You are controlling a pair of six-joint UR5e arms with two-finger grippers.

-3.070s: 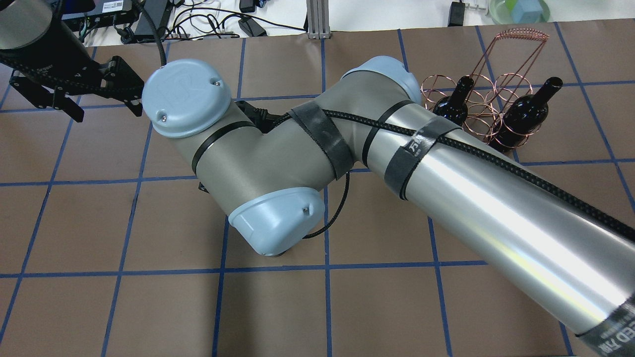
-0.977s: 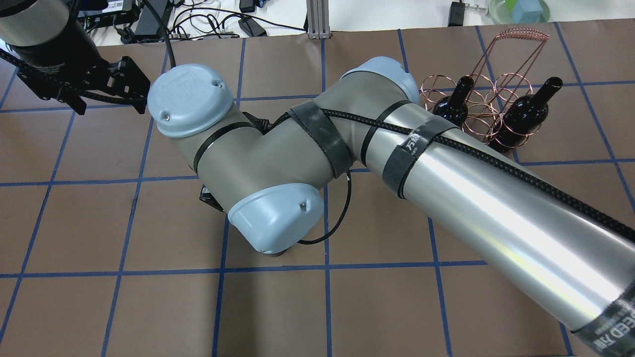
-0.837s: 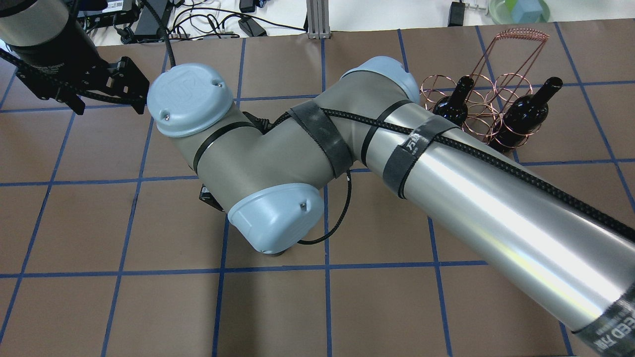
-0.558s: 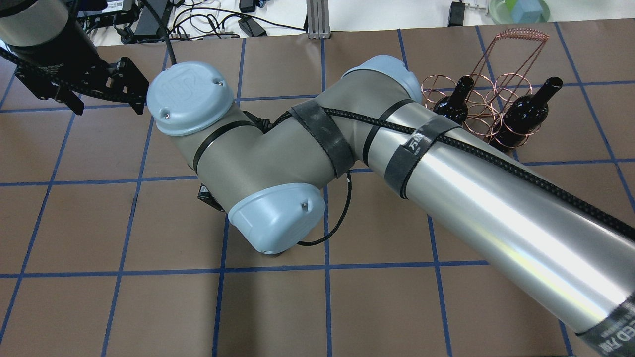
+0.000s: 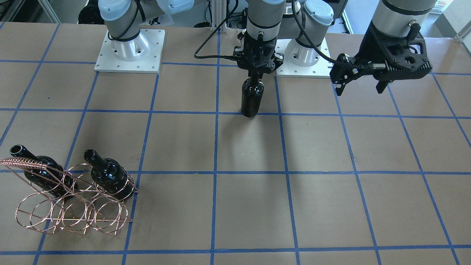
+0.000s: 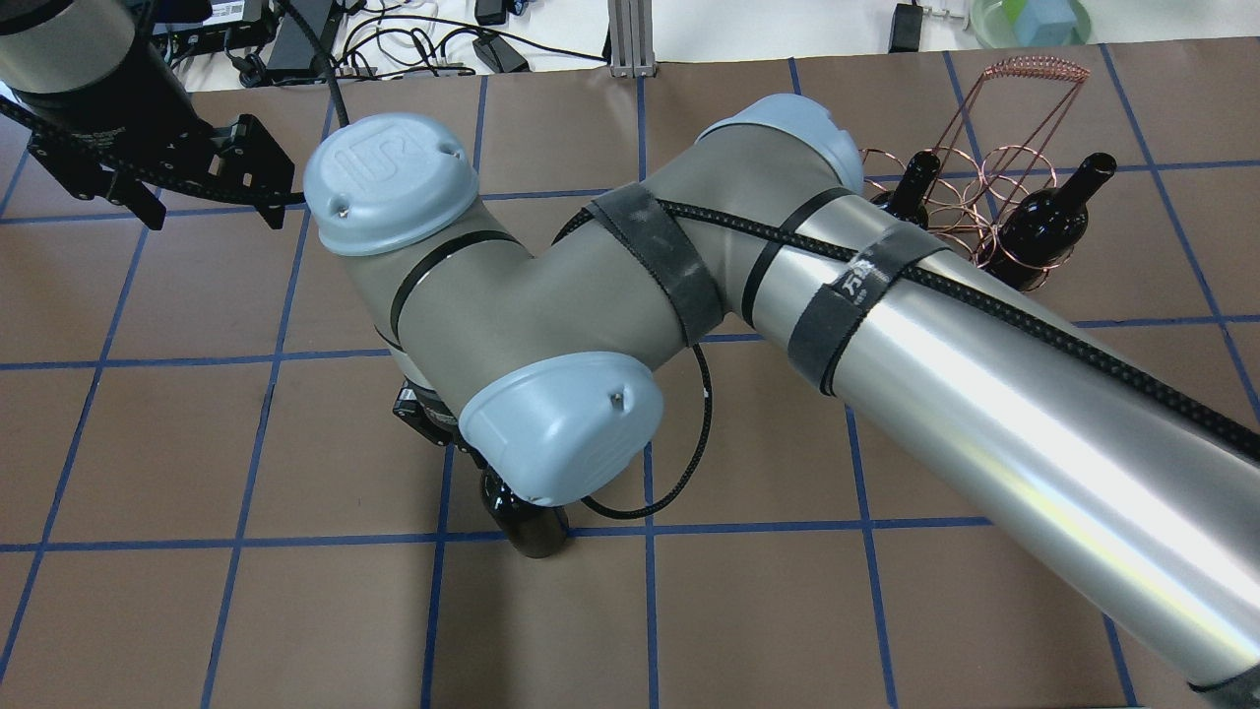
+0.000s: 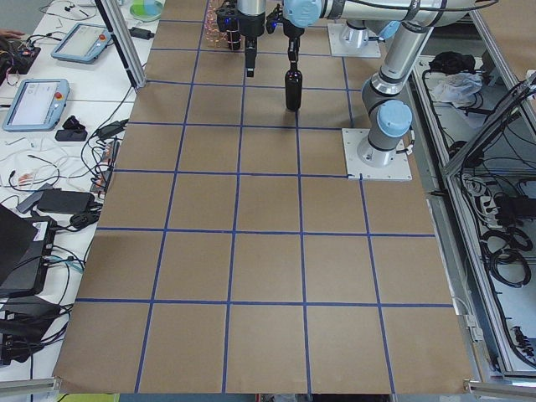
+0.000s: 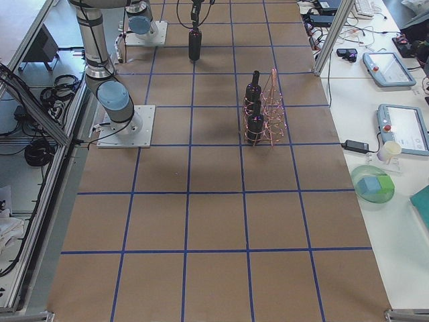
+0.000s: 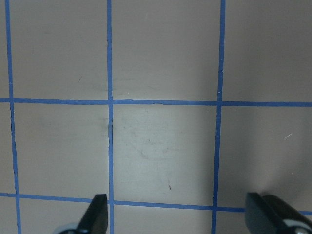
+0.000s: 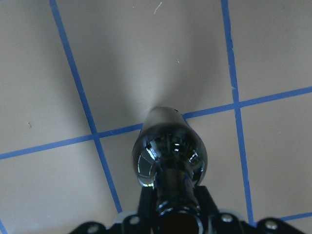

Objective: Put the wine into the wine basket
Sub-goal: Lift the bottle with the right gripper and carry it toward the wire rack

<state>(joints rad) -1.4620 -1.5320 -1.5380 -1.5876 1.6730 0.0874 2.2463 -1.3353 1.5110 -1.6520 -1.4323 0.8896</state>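
The brown paper surface [image 5: 331,206] is divided into squares by blue tape. The right jaws point straight down and pinch the neck of a dark bottle [image 5: 252,97], which hangs upright under them. It is close to the edge where the robot is mounted, between the two arm bases but nearer the left one. Whether its bottom touches the surface or hangs just above it, I cannot tell. The left jaws are spread wide with nothing between them. They hover over bare paper well away from that edge, on the robot's left side.

The wire basket [image 5: 22,162] stands well apart from the held bottle, toward the far edge on the robot's right side. Two other bottles [image 5: 110,176] already stand in its rings, and several rings are empty.

I judge the task to be far along: two bottles are in and the third is gripped. What is left is to carry it across to the basket, lower it into a free ring and release it.
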